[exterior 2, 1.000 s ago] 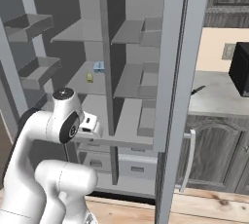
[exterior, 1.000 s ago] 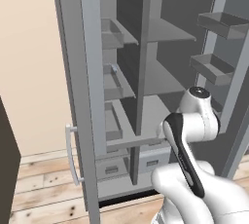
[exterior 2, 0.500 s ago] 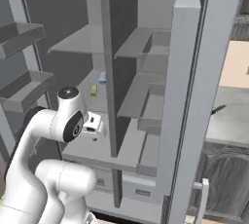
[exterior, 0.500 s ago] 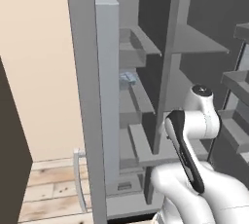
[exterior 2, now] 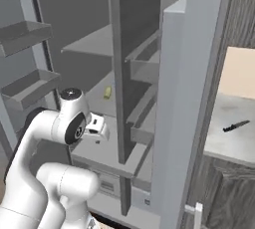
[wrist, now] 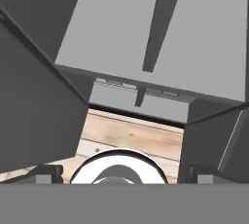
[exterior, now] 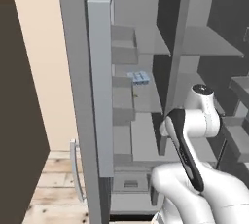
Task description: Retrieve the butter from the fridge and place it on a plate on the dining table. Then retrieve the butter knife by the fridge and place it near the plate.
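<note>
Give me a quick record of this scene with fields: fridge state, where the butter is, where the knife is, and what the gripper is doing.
fridge: the fridge stands open, grey shelves showing
butter: the butter, small and yellowish, lies on a middle shelf inside, untouched
other item: a pale blue pack lies on the same shelf, behind the butter in the left base view
butter knife: the butter knife lies on the marbled counter to the right of the fridge
gripper: the gripper is open, empty, pointing down at the lower shelves and wood floor
</note>
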